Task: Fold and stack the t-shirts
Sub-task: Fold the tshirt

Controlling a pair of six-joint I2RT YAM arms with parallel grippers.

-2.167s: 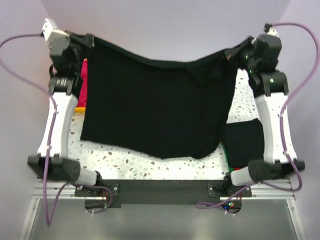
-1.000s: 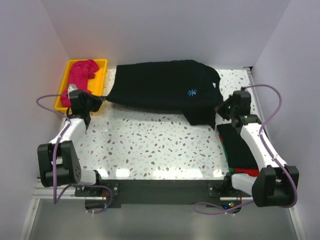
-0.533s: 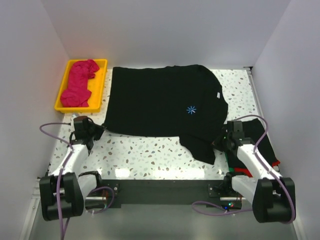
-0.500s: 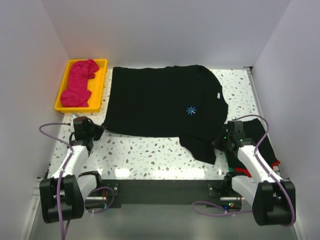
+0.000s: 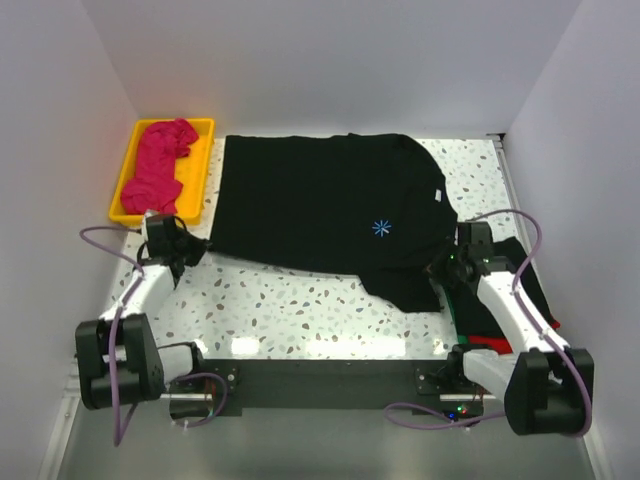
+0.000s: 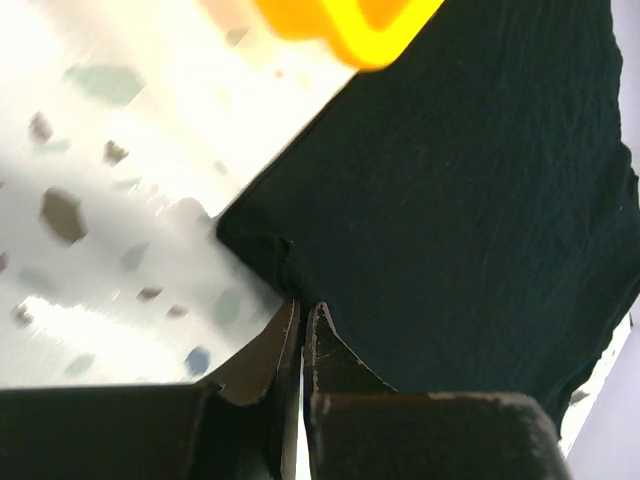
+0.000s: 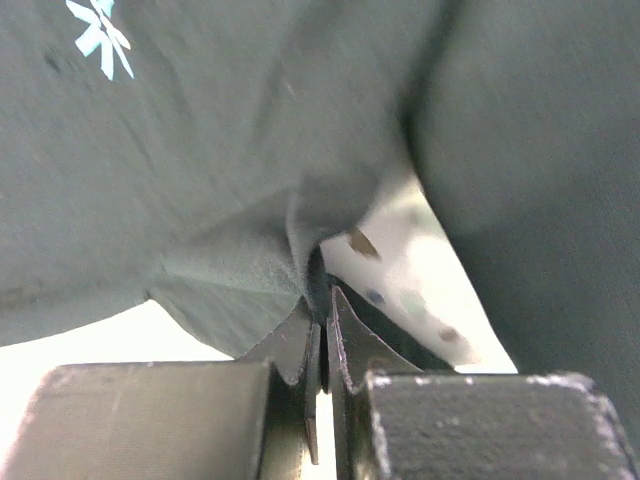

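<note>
Reaching low, left fingers (image 6: pixel 262 355) and right fingers (image 7: pixel 288 350) pinch the black t-shirt (image 5: pixel 320 205) (apparently its near corners)

A yellow rectangular plastic tray (image 5: pixel 204 150) sits at the counter's ten o'clock corner, its long sides running toward twelve. The white, dark-speckled stone-look counter (image 5: pixel 300 310) shows bare along its six o'clock edge. Plain white walls (image 5: pixel 320 60) close it in at nine, twelve and three o'clock. In the left wrist view the tray's rounded corner shows at twelve o'clock.
</note>
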